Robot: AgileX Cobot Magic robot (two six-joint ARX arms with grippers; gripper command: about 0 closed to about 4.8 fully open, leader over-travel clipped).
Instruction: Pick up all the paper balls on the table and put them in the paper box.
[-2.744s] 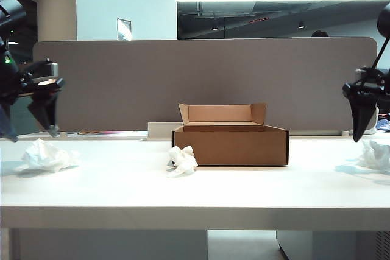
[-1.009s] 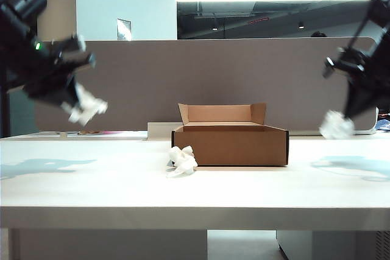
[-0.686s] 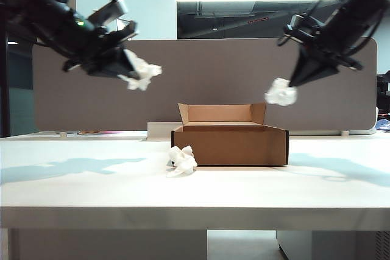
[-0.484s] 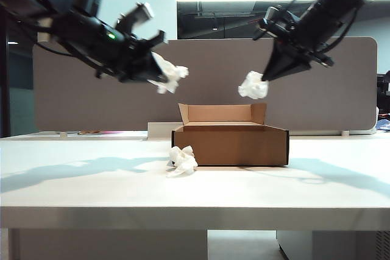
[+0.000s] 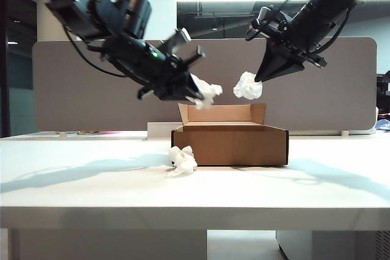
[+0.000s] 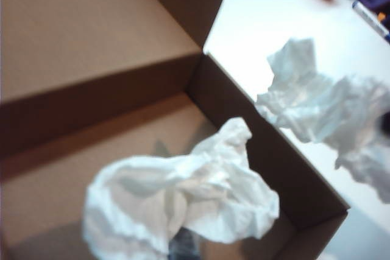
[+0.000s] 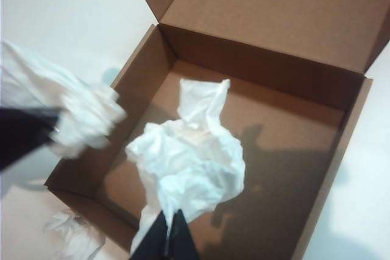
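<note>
Now over the paper box (image 5: 230, 144): left gripper (image 5: 196, 97) clamped on one paper ball (image 5: 206, 92), right gripper (image 5: 259, 79) pinching another (image 5: 247, 86). Best released only once squarely above the open floor. Third ball (image 5: 183, 161) waiting on the desk (image 5: 91, 181), touching the box's left front corner.

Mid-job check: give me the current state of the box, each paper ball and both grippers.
Paper box: open, flaps up, nothing inside.
Left gripper: shut on a paper ball, above the box's left rear.
Left-held paper ball: airborne, not released.
Right gripper: shut on a paper ball, above the box.
Right-held paper ball: airborne, not released.
Third paper ball: lying on the table by the box's front left corner, untouched.
</note>
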